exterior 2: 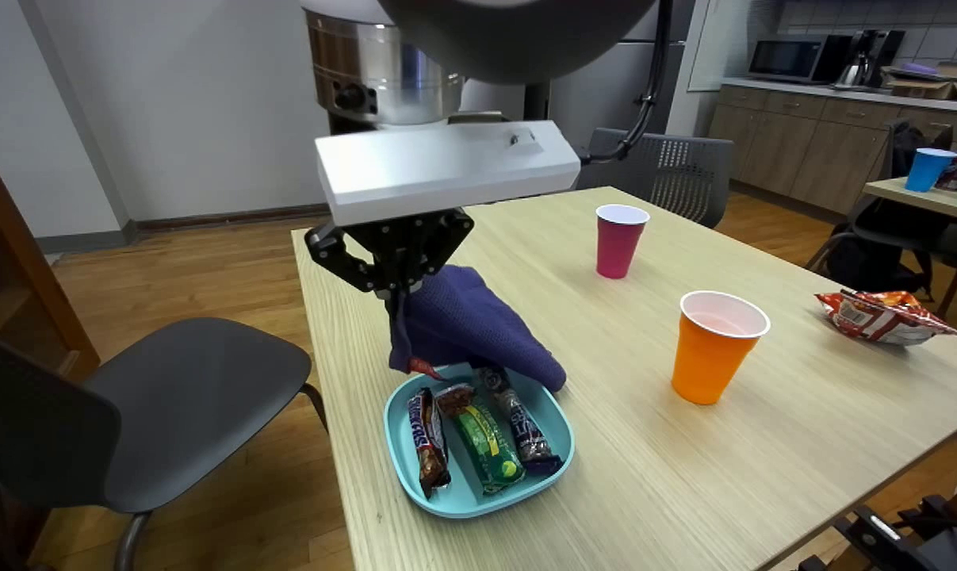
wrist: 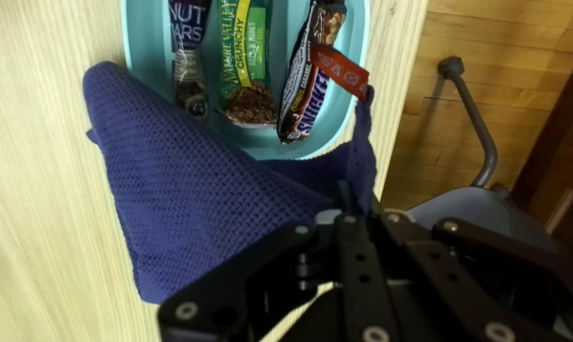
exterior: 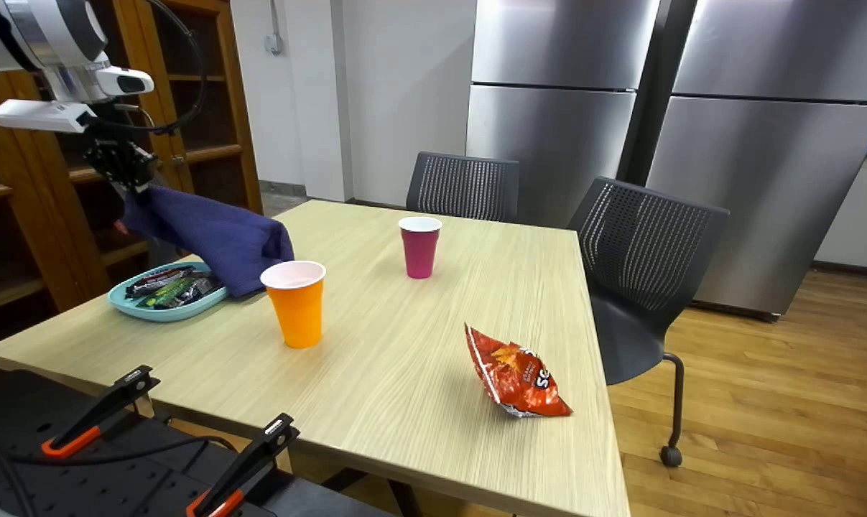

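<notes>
Your gripper [exterior 2: 399, 293] is pinching a fold of the cloth [wrist: 186, 199], its dark fingertips hard to make out there. The cloth spreads left of centre in the wrist view, hiding part of the tray [wrist: 144, 28]. That view's top edge cuts off the nut bar [wrist: 189, 42] and green bar [wrist: 243, 47], yet there you can read NUT on the former and NATURE VALLEY CRUNCHY on the latter; the Snickers [wrist: 307, 102] shows part of its name, and the red tag [wrist: 341, 71], printed with small symbols, crosses in front of it. Only the exterior views give you the orange cup [exterior: 300, 312], pink cup [exterior: 420, 251] and red bag [exterior: 516, 380], whose lettering is hard to read.
</notes>
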Controlling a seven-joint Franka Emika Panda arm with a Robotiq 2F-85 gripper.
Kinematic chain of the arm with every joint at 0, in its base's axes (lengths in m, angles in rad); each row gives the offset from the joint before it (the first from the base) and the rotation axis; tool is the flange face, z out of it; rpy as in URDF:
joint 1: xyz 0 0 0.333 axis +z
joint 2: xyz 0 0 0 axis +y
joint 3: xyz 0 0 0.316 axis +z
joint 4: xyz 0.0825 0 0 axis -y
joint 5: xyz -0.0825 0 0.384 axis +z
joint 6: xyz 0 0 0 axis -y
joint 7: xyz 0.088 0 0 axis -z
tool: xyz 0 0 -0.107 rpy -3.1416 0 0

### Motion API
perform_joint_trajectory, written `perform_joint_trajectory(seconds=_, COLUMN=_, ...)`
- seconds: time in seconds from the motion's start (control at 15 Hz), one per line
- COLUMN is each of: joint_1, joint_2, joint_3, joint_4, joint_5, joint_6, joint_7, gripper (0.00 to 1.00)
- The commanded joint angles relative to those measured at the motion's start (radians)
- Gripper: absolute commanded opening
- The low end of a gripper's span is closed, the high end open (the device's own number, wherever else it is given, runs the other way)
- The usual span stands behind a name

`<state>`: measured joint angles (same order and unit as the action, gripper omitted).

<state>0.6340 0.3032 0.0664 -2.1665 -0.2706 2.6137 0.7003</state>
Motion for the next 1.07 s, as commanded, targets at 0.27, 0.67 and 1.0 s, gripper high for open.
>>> perform_joint_trajectory(seconds=0.27, joint_1=-0.028, joint_2=-0.049, joint_3=0.063, joint_4=-0.041, joint_5=-0.003, joint_6=-0.038, joint_7=-0.057, gripper=0.01)
perform_joint_trajectory(seconds=0.67, joint_1=-0.024, joint_2=-0.056, joint_3=0.087, joint_4=-0.063, joint_5=-0.002, joint_6=-0.033, joint_7=-0.063, gripper=0.01)
perform_joint_trajectory(seconds=1.0, joint_1=-0.019, joint_2=-0.058, joint_3=0.102, joint_4=-0.069, joint_5=-0.003, joint_6=-0.032, joint_7=-0.061, gripper=0.01)
